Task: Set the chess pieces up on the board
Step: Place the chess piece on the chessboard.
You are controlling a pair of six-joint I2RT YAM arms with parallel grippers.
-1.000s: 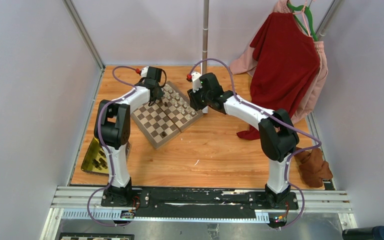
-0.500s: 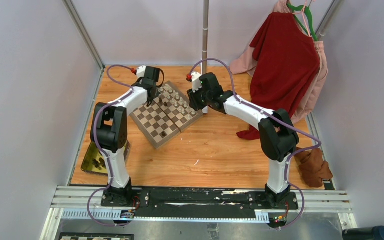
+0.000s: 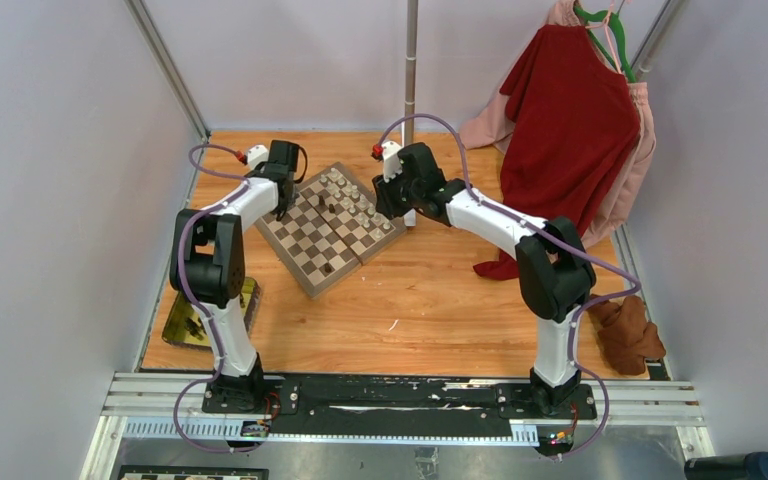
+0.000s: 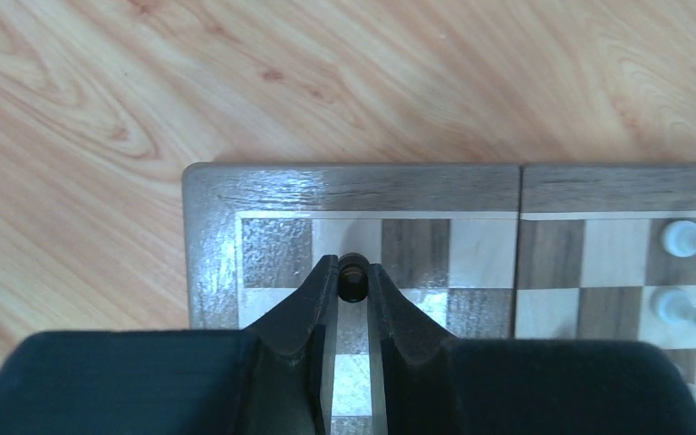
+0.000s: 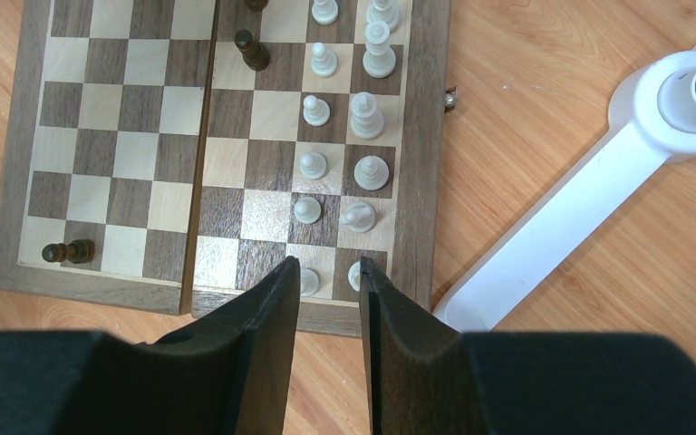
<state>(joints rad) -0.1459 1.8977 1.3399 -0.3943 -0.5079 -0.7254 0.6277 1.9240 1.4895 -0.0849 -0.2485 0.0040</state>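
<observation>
A dark piece (image 4: 352, 283) is held over the board's (image 4: 353, 186) corner.
The left claw (image 4: 352, 265) is clamped on it, likely for an edge square; the right claw (image 5: 326, 265) is held slightly apart, empty, above the white pieces (image 5: 366, 116).

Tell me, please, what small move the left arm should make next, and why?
Probably lower the left gripper straight down, then open it. Its fingers are closed on a dark chess piece over an edge-row square near the chessboard corner, and that square looks unoccupied.
</observation>
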